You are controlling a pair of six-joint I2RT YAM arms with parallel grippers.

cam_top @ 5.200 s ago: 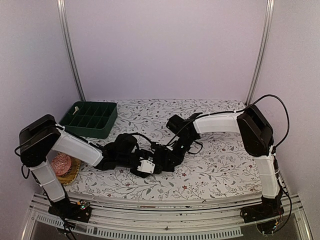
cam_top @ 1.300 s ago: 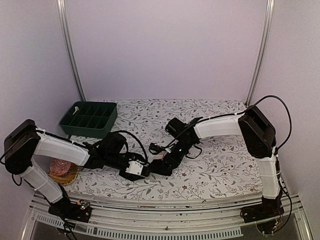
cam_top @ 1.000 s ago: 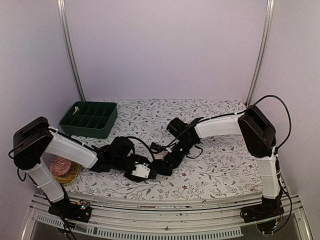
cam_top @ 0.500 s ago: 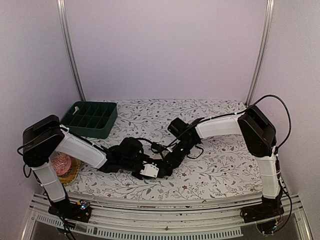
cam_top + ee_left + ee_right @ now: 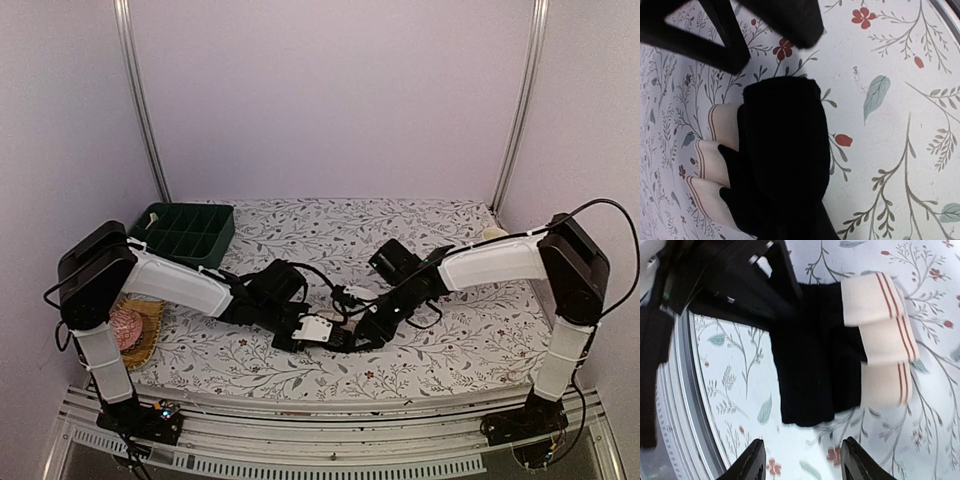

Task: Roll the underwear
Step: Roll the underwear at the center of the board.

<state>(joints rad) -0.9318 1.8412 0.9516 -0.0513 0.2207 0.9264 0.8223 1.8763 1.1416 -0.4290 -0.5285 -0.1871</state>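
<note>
Only wrist views reveal underwear (image 5: pixel 810 375) waistband (cream, striped); overhead blocked.

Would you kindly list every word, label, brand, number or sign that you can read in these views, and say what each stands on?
No text can be read in any view.
The underwear: its cream band bears only reddish-brown stripes, no lettering.
The table cover: a flower and leaf print, no words.
The green tray: no label shows.
</note>
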